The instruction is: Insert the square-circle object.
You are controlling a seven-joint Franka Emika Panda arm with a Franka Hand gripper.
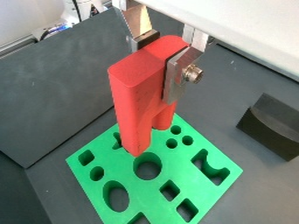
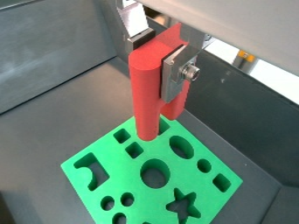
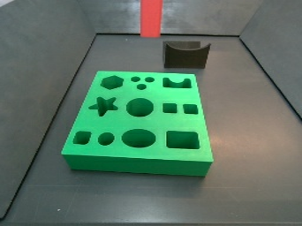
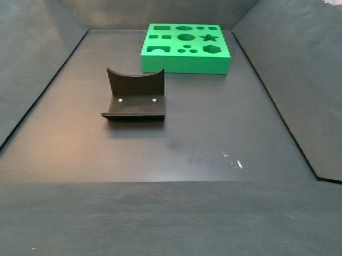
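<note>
My gripper (image 1: 162, 57) is shut on the upper part of the square-circle object (image 1: 138, 96), a bright red slab hanging upright with its two legs pointing down. It shows the same way in the second wrist view, gripper (image 2: 160, 57) and red object (image 2: 146, 87). The legs hang above the green board (image 1: 187, 173) with shaped holes, over its far corner in both wrist views, board (image 2: 122, 171). In a side view only the red object's lower end (image 3: 151, 18) shows, high above and behind the board (image 3: 118, 124). The other side view shows the board (image 4: 187, 62) but neither gripper nor red object.
The dark fixture with a curved notch (image 3: 186, 55) stands on the floor just beyond the board; it also shows in a side view (image 4: 134, 97) and a wrist view (image 1: 274, 122). Grey walls enclose the dark floor (image 4: 174, 170).
</note>
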